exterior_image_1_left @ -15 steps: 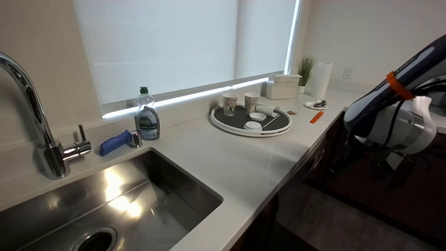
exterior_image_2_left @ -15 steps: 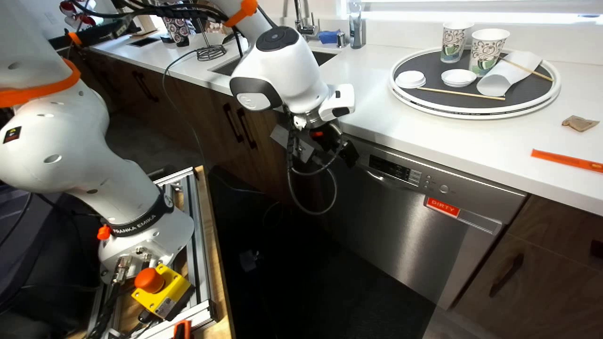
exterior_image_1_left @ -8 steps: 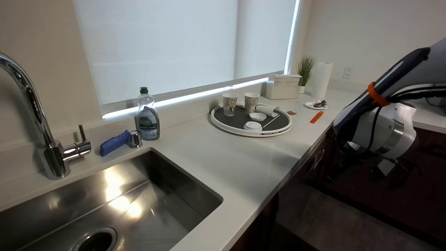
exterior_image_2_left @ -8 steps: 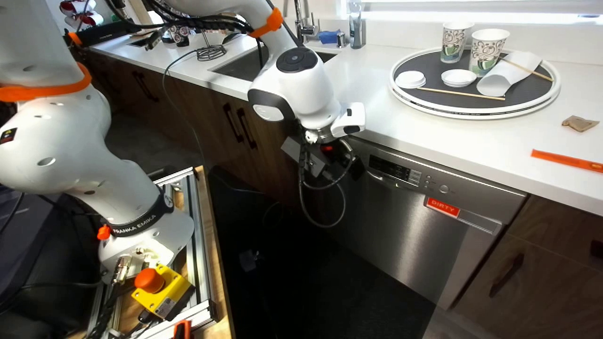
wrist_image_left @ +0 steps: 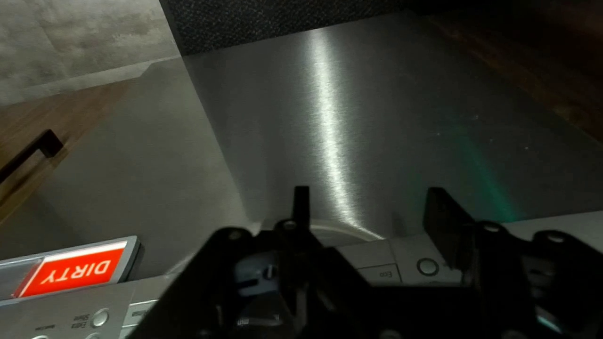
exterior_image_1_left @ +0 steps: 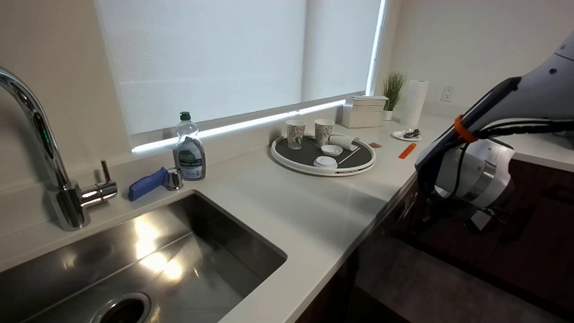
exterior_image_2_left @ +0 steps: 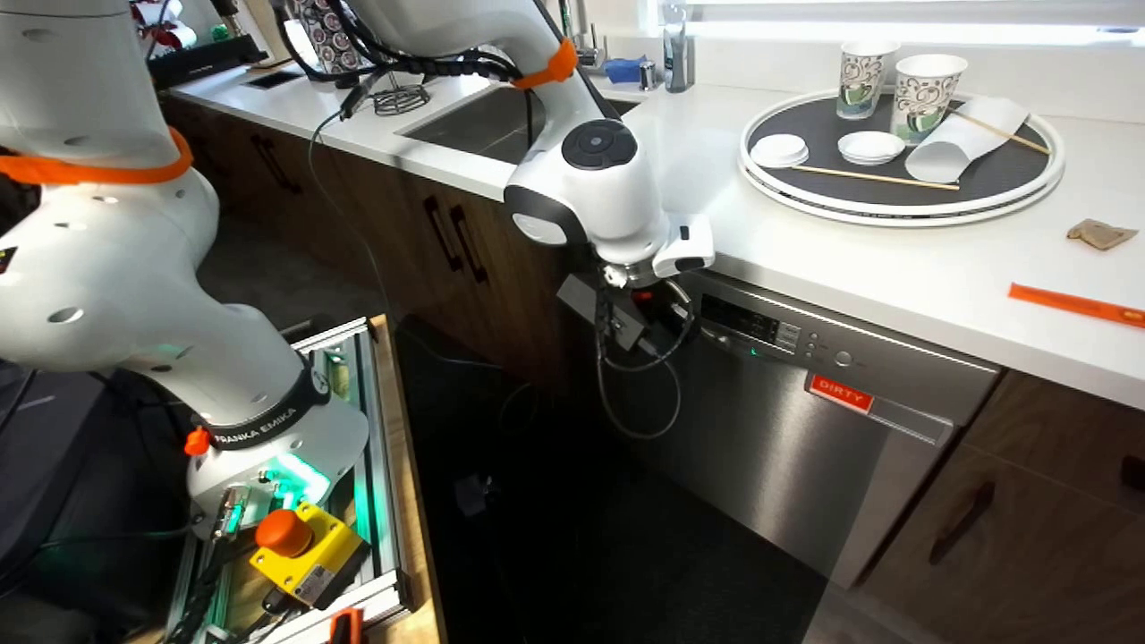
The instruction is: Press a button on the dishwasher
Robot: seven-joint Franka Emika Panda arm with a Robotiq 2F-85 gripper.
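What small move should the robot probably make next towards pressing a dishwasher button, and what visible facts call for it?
Probably close the gripper before pushing. In the wrist view its fingers stand apart, and a small round button on the dishwasher shows in the gap between them; closed tips would likely make a better pusher.

White arm [exterior_image_2_left: 125,286], orange bands [exterior_image_2_left: 549,68]
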